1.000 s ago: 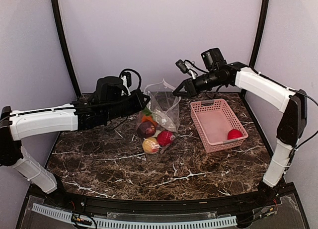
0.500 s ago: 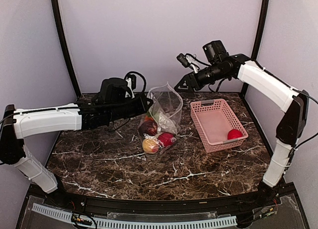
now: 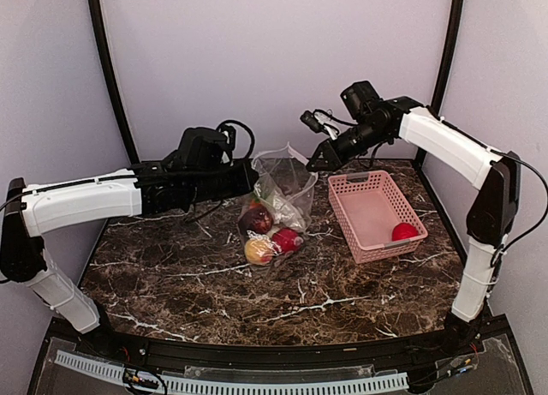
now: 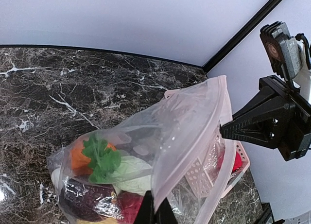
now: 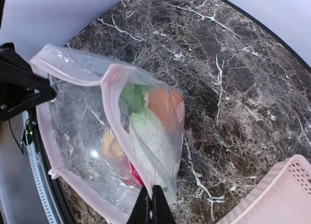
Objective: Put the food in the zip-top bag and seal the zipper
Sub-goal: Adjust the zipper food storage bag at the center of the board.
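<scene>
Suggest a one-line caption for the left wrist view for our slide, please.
The left fingers and right fingers pinch opposite sides of the zip-top bag mouth, toy food inside.

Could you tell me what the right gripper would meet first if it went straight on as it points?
The zip-top bag: the right gripper, shut, sits at its zipper edge, apparently pinching it. Beyond lies the food inside, though depth is unclear.

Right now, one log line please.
left fingers: shut on clear crinkly zip-top bag rim; right fingers: shut on opposite rim; zipper: unsealed; red round toy: in pink slotted basket
</scene>
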